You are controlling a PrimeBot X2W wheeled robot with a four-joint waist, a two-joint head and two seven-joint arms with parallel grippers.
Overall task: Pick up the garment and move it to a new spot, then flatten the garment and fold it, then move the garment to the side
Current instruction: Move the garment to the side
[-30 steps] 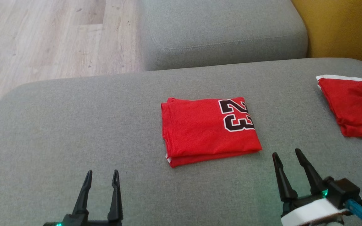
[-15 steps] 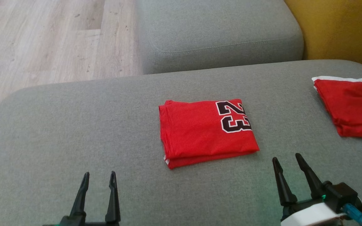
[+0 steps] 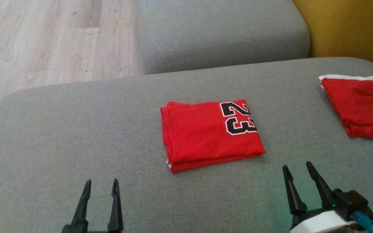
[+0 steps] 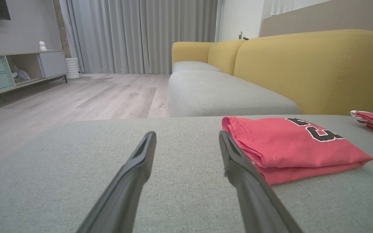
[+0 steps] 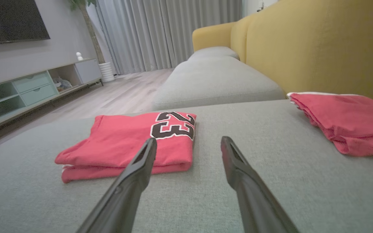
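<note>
**Though Folded, Easily Undone**

Since the folded red fabric jersey numbered 23 looks light and limp, pinch every layer at its near edge. It lies on the grey sofa seat, ahead of the left hand and right hand, both wide open, empty.

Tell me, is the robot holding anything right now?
Nothing. The left tool and right tool are open, and the numbered red shirt lies apart on the cushion.

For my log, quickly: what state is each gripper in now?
Left gripper: open, holding nothing.
Right gripper: open, holding nothing.
</note>
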